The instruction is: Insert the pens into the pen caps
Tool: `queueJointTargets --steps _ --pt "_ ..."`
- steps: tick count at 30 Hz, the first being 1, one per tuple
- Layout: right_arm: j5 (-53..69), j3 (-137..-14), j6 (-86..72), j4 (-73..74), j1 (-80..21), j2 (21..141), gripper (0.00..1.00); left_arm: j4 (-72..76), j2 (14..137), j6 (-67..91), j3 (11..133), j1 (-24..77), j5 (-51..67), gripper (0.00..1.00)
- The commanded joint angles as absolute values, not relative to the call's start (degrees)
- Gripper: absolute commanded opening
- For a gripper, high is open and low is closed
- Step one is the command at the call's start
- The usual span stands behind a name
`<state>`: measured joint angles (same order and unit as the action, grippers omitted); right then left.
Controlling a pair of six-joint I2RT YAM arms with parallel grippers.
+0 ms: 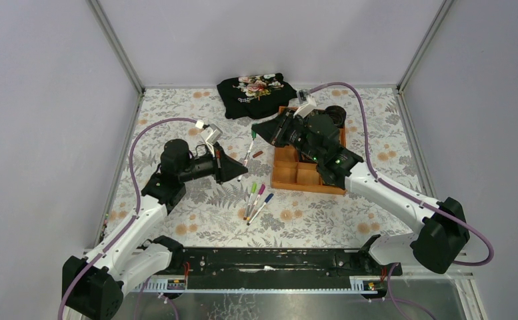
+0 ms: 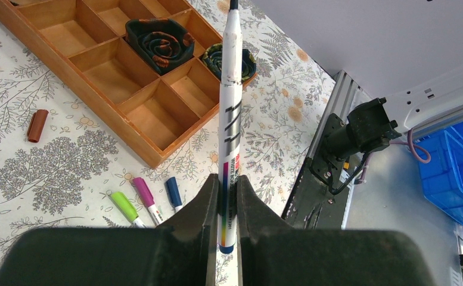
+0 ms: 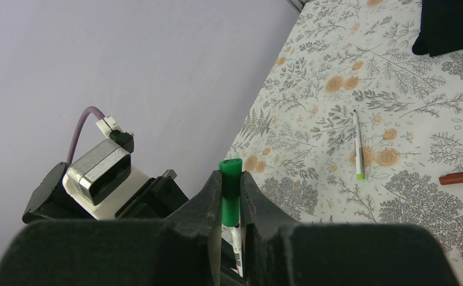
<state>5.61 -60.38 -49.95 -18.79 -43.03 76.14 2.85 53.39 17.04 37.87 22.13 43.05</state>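
Note:
My left gripper [image 1: 237, 171] [image 2: 226, 182] is shut on the tail end of a white-barrelled pen [image 2: 231, 107] that runs straight out past its fingers. My right gripper [image 1: 256, 131] [image 3: 231, 179] is shut on a green pen cap [image 3: 230, 185]. The pen's white barrel sits right at the cap's open end, and how deep it goes is hidden. Another uncapped pen [image 3: 357, 143] lies on the table with a loose dark red cap [image 1: 258, 154] [image 2: 37, 125] [image 3: 461, 177] beside it. Three capped pens [image 1: 256, 200], light green [image 2: 123, 207], magenta [image 2: 143, 192] and blue [image 2: 173, 192], lie together at the front.
An orange wooden tray [image 1: 309, 185] [image 2: 112, 128] with several cells stands right of the pens, under my right arm. At least three cells hold rolled dark bands [image 2: 160, 42]. A black folded cloth [image 1: 256, 93] lies at the back. The metal base rail [image 2: 312, 185] runs along the near edge.

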Motion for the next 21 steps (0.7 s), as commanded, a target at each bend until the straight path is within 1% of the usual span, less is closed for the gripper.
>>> queueJointTargets --steps 1,14,21 --pt "7.6 -59.9 -50.9 -23.0 -43.2 76.2 0.0 4.3 52.6 16.0 38.0 22.4 41.8 0.0" --pt "6.1 -56.8 -49.0 -23.6 -43.8 75.0 0.0 4.8 51.9 16.3 37.7 22.4 41.2 0.0" --pt "2.0 -51.8 -49.1 -29.4 -47.3 73.1 0.0 5.4 51.8 17.0 37.5 22.3 40.5 0.0"
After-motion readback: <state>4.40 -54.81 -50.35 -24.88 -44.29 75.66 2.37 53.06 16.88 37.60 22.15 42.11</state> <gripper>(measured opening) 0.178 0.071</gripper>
